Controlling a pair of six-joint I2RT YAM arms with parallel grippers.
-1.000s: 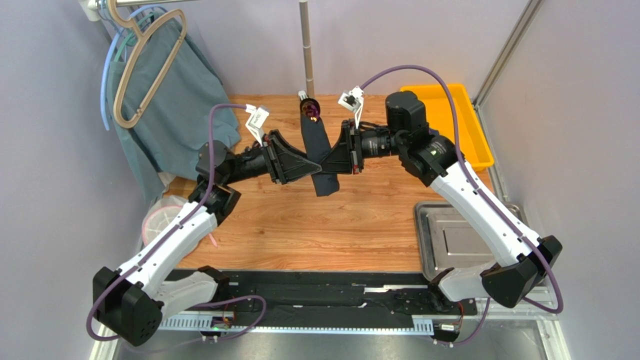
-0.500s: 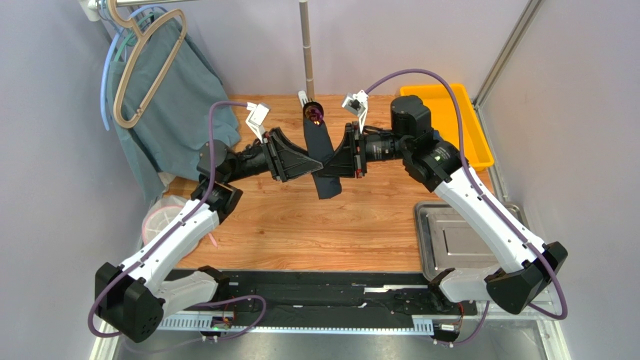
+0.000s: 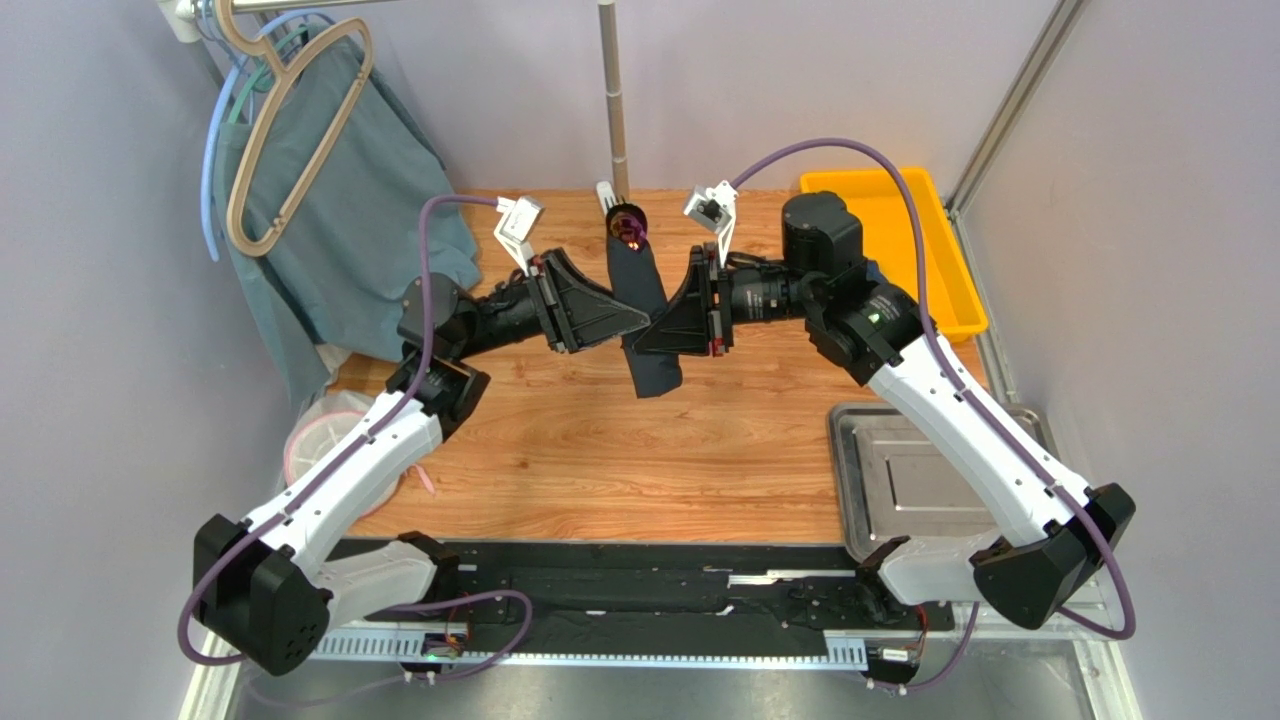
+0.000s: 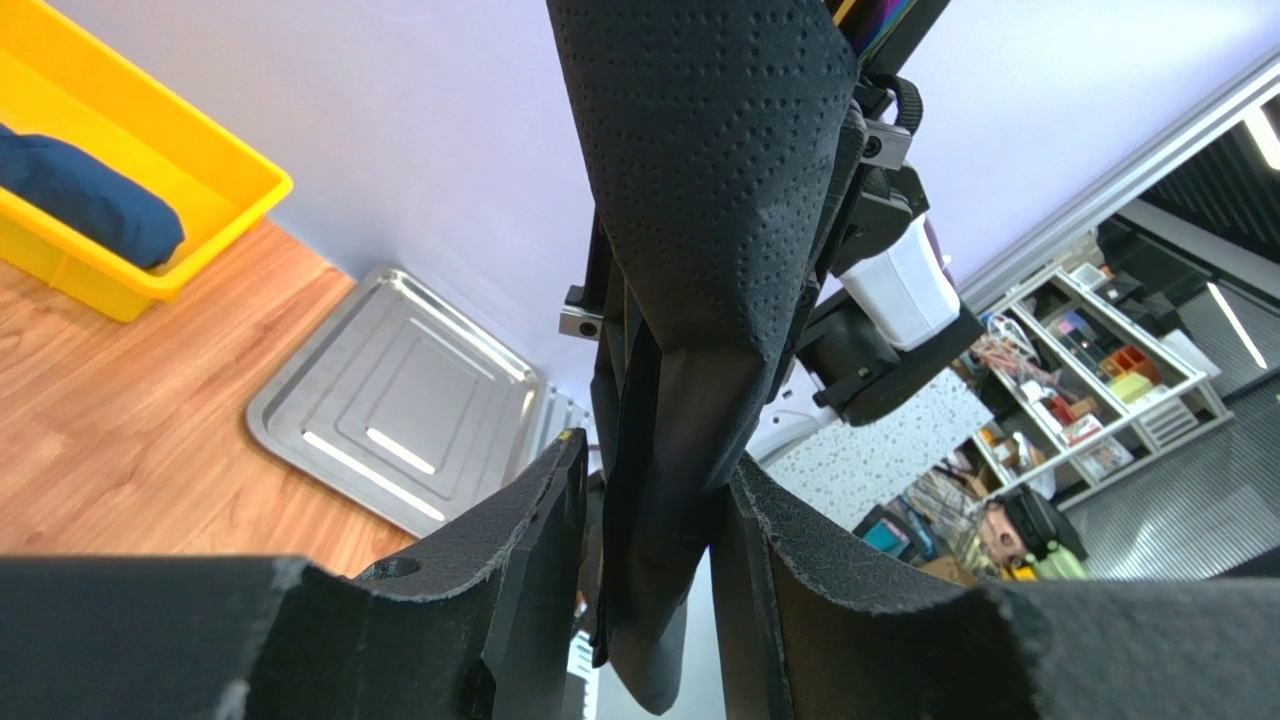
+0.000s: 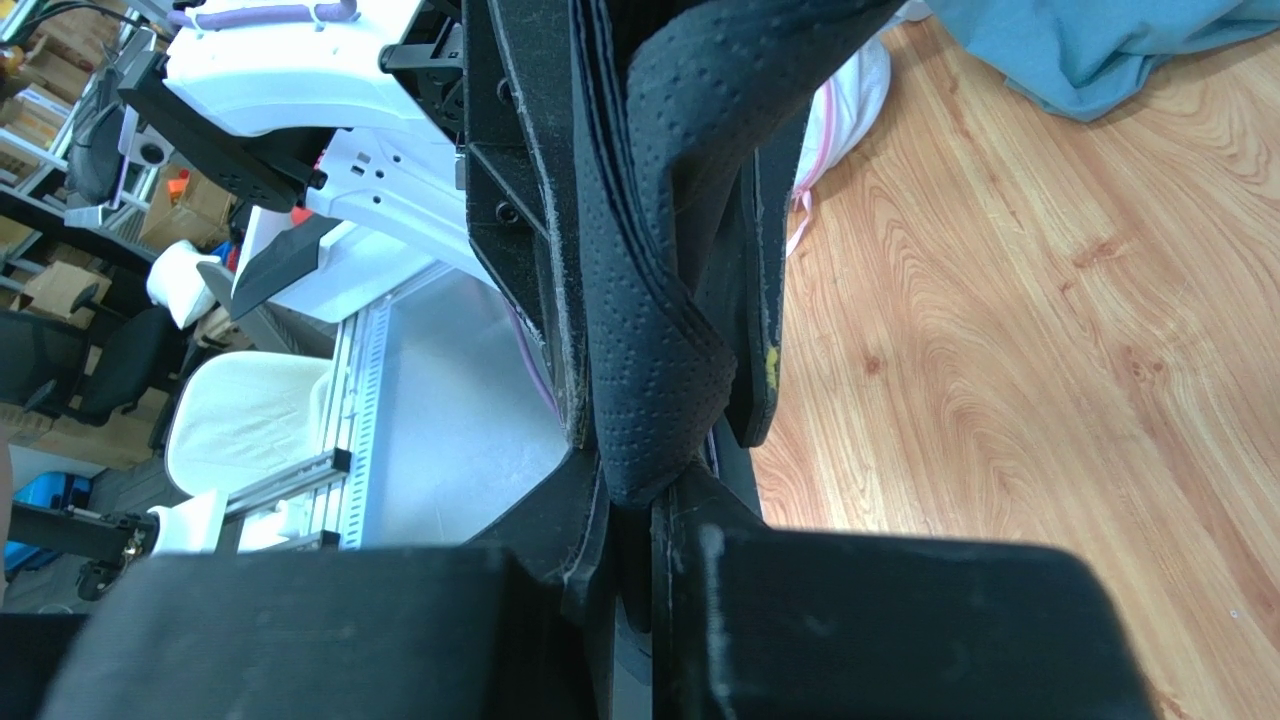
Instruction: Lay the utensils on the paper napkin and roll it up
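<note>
Right gripper [image 5: 639, 510]: clamped hard on the paper napkin [image 5: 661, 345], with a bunched fold of the dimpled black sheet squeezed between the pads. Left gripper [image 4: 646, 480]: partway open, one finger on each side of the napkin's hanging end. Impossible to tell whether those pads press the sheet or merely flank it. Both aloft over the wooden table [image 3: 601, 450], tip to tip toward its far side, with the napkin as a narrow dark strip crossing between them. At the strip's far end, a dark spoon bowl with a purple glint [image 3: 624, 225]. At its near end, a loose tail dangling clear of the wood.

At the table's near right: a steel tray [image 3: 902, 480]. At the far right corner: a yellow bin [image 3: 917, 255]. Off the left edge: a teal cloth [image 3: 338, 210] on a hanger [image 3: 286, 135], and nearer, a round pink-and-white item [image 3: 323, 443]. Behind the table: a metal pole [image 3: 612, 90] and pale lilac walls.

Only from the left wrist: a dark blue bundle [image 4: 83, 195] lying in the bin, and cluttered shelves past the wall's edge. Only from the right wrist: the napkin's layers edge-on. Only from above: the strip's whole length.
</note>
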